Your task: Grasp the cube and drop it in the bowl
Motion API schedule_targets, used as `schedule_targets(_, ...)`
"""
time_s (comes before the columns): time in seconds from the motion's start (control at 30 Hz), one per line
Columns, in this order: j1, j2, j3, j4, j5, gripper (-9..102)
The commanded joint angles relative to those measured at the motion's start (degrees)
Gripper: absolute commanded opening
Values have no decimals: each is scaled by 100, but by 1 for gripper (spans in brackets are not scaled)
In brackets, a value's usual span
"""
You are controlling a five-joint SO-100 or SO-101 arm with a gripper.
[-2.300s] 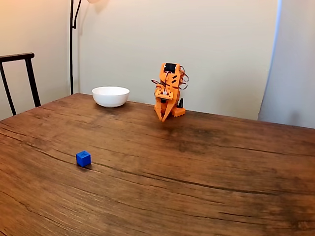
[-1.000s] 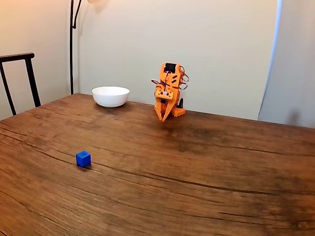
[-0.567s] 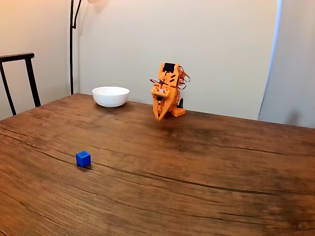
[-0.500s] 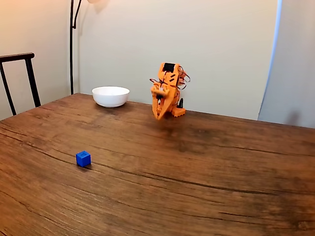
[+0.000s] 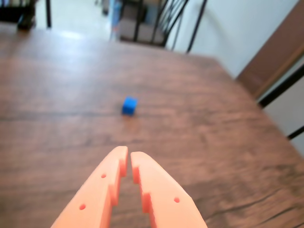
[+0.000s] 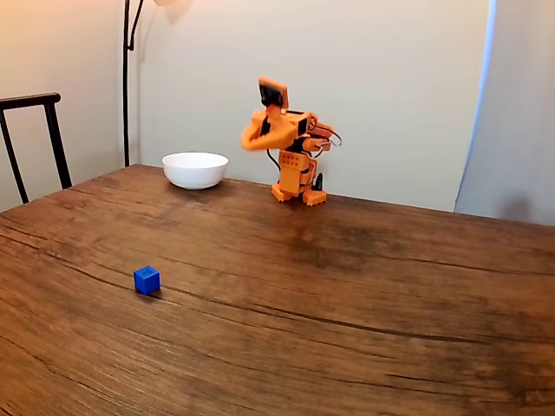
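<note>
My jaws [image 5: 129, 154] are almost closed: in the wrist view the two orange fingers [image 5: 102, 190] come nearly together at the tips, with only a thin slit between them. They hold nothing and they touch nothing. They are in the air above the bench [image 5: 57, 95], and the wood grain shows under them.

The cube [image 5: 129, 105] is small and blue. It lies on the bench ahead of my fingertips, well apart from them, and almost in line with the slit of the jaws. In the fixed view the cube [image 6: 146, 279] sits alone on the wooden bench [image 6: 347, 295], in the left part of the picture and toward the near side.

My arm [image 6: 290, 152] stands at the far edge of the bench, near the wall, and it is raised and bent toward the left of the fixed view. In that view the jaws are blurred, so I cannot tell there how they stand.

The bowl [image 6: 195, 170] is white and round. It stands on the bench just to the left of my base in the fixed view, far from the cube.
</note>
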Motion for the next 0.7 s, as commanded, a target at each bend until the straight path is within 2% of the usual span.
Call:
schedule_targets(0.0, 105, -18, -105, -536, 79, 0)
schedule_targets(0.17, 369, -26, -167, -976, 79, 0)
schedule_targets(0.4, 721, -246, -659, -958, 88, 0)
schedule_targets(0.67, 879, -2461, -2294, -1055, 325, 0)
